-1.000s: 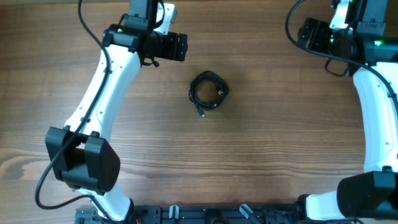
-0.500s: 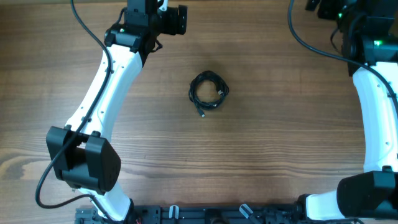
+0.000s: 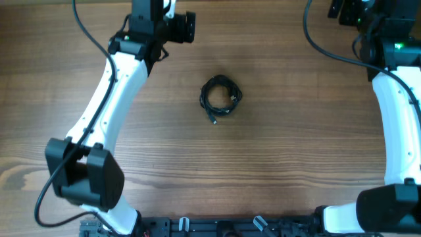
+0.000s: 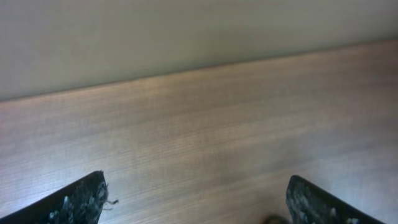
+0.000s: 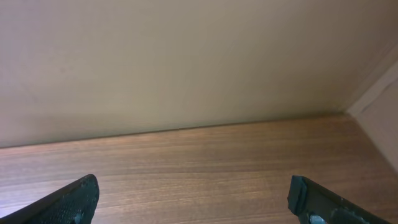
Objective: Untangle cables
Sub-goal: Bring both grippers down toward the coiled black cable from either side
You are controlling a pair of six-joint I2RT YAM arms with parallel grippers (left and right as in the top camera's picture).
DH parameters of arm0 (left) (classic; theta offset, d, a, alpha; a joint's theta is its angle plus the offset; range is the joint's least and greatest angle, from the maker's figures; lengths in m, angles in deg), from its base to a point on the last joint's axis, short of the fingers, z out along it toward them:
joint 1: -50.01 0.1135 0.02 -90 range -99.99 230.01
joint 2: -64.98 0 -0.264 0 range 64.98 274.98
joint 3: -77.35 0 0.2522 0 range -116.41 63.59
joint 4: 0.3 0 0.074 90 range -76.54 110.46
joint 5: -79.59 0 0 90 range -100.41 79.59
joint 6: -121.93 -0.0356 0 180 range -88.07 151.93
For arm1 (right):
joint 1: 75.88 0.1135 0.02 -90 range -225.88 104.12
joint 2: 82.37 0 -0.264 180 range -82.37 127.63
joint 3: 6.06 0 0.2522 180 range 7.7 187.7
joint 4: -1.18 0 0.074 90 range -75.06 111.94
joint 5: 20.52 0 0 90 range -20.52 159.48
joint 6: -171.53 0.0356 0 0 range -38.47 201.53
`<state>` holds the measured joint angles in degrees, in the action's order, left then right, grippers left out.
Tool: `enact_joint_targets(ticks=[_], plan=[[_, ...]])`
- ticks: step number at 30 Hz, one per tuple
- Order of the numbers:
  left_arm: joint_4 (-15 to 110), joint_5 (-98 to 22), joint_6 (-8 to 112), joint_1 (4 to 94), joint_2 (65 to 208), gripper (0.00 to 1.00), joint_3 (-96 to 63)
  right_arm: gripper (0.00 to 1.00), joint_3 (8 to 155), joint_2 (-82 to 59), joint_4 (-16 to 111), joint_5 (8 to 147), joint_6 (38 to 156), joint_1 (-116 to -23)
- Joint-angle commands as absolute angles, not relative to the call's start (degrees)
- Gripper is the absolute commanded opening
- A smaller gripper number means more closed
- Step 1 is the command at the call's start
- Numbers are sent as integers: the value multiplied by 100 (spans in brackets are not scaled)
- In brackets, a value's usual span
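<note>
Left claw (image 4: 198, 204) wide open, empty | right claw (image 5: 194, 202) likewise | cables (image 3: 220, 97) coiled at centre, apparently where both can reach.

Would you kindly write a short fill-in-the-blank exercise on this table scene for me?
The thin black cables lie bundled in one small ____. They rest on the brown grained table, made of ____. The left end effector and right end effector both stand ____, touching no cable.
Missing words: coil; wood; open.

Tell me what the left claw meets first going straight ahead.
Likely the table top; ahead of the open left claw the way looks free, though depth is unclear.
</note>
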<state>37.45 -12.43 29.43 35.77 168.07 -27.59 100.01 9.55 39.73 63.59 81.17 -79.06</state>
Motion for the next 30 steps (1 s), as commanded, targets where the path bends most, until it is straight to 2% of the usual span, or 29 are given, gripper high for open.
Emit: enact_joint_targets(ticks=[1, 9, 15, 25, 30], plan=[[3388, -1350, 2783, 3603, 16044, 97, -1889, 100, 10062, 435, 3991, 6217, 8104, -7782], [2761, -1309, 2785, 3603, 15032, 100, -643, 100, 8910, -203, 3379, 5975, 8149, -7537], [2744, -1311, 2790, 3601, 14785, 100, -573, 100, 7938, -999, 2776, 5874, 8156, -7443], [2890, -1311, 2849, 3487, 14606, 100, -520, 100, 7763, -1178, 2791, 5878, 8329, -7443], [2444, -1287, 2847, 3485, 14226, 100, 146, 100, 7282, -1333, 2472, 5872, 8342, -7397]])
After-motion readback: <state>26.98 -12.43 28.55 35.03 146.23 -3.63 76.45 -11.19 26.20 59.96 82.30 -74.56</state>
